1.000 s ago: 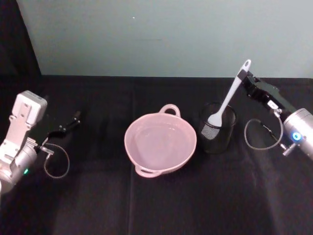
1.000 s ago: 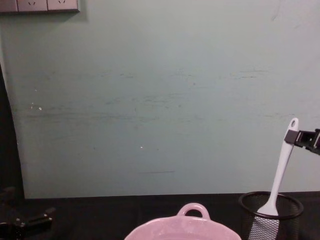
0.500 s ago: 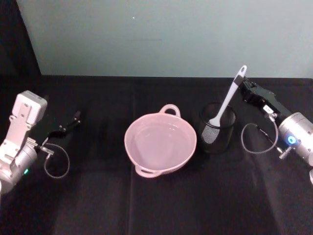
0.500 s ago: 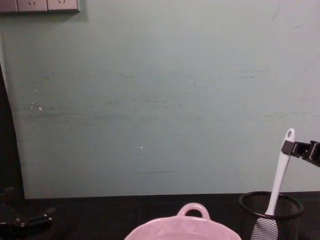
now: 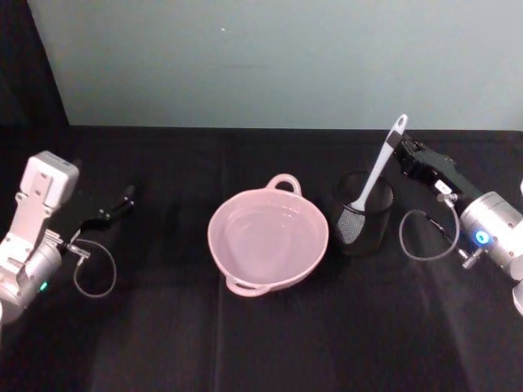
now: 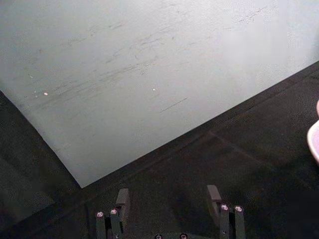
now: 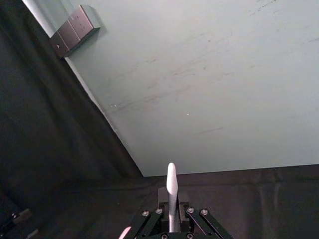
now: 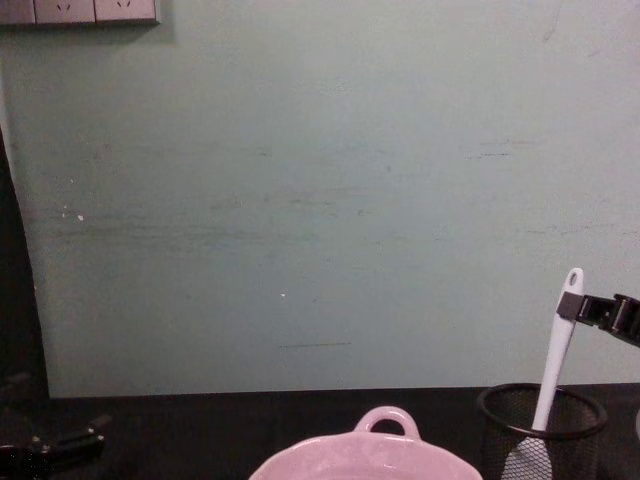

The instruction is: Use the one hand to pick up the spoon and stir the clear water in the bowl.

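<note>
Lower than a second ago, the spoon [image 5: 375,168] now has its paddle head sunk inside the black mesh cup [image 5: 363,214], no longer lifted to the rim. Nearest me sits the pink bowl [image 5: 268,239], water in it, just left of the cup. Beyond, the right gripper [image 5: 398,149] pinches the spoon's handle near its holed end — handle leaning back toward the green wall [image 5: 278,57]. Off left, the left gripper [image 6: 169,204] hovers over the black cloth [image 5: 245,343], fingers spread.
</note>
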Motion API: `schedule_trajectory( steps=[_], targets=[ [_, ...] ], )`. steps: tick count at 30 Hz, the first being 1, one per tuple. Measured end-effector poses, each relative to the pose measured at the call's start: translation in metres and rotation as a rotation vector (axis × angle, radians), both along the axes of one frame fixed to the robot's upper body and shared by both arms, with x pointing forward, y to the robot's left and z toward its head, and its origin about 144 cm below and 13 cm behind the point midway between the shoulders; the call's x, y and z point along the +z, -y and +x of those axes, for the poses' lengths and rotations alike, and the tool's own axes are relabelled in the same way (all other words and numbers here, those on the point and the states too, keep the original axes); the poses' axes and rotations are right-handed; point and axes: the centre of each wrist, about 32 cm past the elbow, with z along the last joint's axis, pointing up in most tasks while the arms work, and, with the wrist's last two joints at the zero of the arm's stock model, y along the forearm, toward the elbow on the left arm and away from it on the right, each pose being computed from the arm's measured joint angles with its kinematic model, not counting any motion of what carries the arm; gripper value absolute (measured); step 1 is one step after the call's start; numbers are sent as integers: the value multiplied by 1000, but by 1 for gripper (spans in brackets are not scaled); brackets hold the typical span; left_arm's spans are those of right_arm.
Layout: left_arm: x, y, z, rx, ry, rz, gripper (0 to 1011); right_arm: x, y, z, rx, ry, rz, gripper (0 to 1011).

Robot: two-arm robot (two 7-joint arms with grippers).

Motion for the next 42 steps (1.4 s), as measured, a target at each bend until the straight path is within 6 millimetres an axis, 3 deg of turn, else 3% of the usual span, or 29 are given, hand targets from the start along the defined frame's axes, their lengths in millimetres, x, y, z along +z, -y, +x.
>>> schedule_trajectory(
  steps=[17, 23, 27, 31, 35, 42],
  targets=[
    [0, 0, 0, 0, 0, 0, 1011, -2, 1, 0, 4, -4, 5, 130],
    [0, 0, 0, 0, 0, 0, 1011, -2, 1, 0, 3, -4, 5, 282],
    [0, 0, 0, 0, 0, 0, 1011, -2, 0, 0, 3, -5, 4, 450],
    [0, 0, 0, 0, 0, 0, 1011, -2, 0, 0, 3, -5, 4, 533],
    [0, 0, 0, 0, 0, 0, 1011, -2, 0, 0, 3, -5, 4, 697],
    [0, 0, 0, 0, 0, 0, 1011, -2, 0, 0, 3, -5, 3, 898]
  ],
)
